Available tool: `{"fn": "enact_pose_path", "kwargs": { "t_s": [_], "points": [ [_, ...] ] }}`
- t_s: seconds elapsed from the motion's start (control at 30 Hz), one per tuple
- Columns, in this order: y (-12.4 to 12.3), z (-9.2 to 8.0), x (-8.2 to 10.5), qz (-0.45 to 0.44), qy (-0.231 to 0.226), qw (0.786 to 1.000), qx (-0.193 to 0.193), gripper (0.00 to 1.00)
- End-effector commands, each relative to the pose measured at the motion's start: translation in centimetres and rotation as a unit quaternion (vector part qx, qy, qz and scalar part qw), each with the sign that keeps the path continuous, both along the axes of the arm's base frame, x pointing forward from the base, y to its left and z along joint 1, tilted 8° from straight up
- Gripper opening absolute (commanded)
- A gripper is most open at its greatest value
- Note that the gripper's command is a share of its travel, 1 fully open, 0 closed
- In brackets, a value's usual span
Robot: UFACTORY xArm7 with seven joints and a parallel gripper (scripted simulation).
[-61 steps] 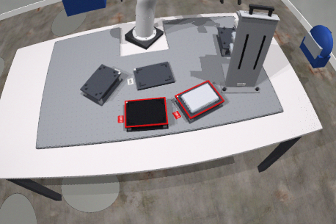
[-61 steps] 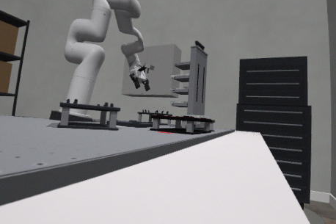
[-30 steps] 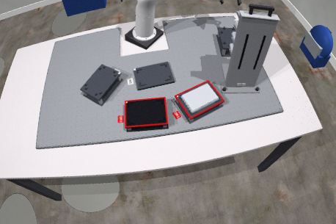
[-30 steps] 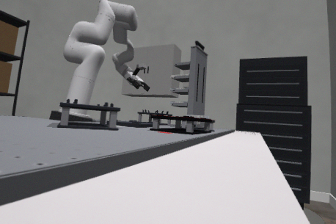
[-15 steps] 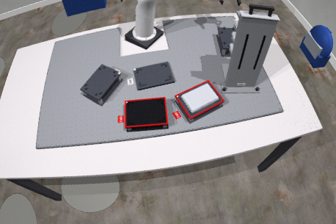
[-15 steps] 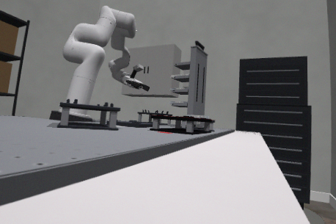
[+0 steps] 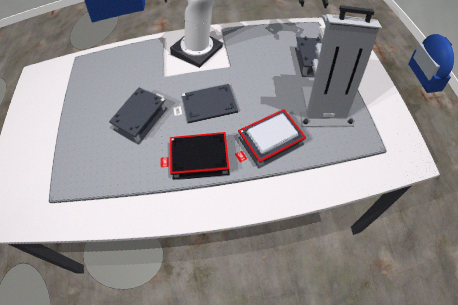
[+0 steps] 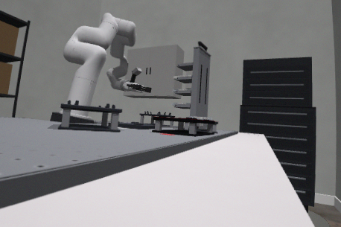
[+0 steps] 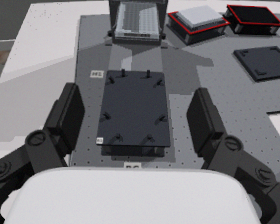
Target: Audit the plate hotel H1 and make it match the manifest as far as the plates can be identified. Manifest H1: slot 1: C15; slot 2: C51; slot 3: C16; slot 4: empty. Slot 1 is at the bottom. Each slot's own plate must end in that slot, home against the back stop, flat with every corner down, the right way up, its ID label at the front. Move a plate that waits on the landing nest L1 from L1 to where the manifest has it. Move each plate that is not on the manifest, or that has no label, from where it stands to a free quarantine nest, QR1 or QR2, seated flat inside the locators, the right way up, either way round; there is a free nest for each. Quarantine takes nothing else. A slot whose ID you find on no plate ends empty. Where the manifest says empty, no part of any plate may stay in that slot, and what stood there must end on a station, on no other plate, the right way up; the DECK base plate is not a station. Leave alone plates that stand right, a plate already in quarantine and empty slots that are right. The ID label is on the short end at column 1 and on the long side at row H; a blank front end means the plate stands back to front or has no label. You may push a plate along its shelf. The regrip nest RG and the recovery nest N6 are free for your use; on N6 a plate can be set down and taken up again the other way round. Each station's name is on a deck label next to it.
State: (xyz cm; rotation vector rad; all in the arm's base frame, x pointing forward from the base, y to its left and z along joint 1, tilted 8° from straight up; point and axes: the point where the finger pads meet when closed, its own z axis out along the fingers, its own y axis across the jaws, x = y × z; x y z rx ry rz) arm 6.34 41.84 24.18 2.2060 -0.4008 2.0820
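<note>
The gripper (image 9: 136,117) is held spread to its full width, with nothing between its dark fingers, and it is raised in the air on the open-shelf side of the plate hotel (image 7: 345,56). In the wrist view a dark, plateless nest (image 9: 136,110) with small locator pegs is framed between the two fingers, lying on the deck between the gripper and the hotel. Beyond that nest, at the hotel's shelf side, a clear well plate (image 9: 137,20) is seen in one of the slots; which slot cannot be told from here, and no ID label can be read. In the exterior view four shelves (image 8: 185,66) are seen projecting from the hotel toward the gripper (image 8: 143,88). Just beside the hotel's closed back, a pale plate (image 7: 272,134) is seated in a red-framed nest. Next to it, farther from the hotel, a second red-framed nest (image 7: 199,153) is seen with a black surface. Two further dark nests (image 7: 210,103) (image 7: 137,113) lie well apart from the hotel, on the grey deck plate (image 7: 90,161)
</note>
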Motion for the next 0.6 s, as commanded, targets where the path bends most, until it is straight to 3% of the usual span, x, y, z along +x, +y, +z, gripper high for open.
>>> {"fn": "enact_pose_path", "kwargs": {
  "t_s": [0.0,0.2,0.57],
  "points": [
    [0.07,0.16,0.00,-0.005,-0.026,1.000,-0.004,1.00],
    [0.07,0.16,0.00,-0.011,-0.074,0.997,-0.017,1.00],
    [0.07,0.16,0.00,-0.011,-0.076,0.997,-0.017,1.00]
  ]
}}
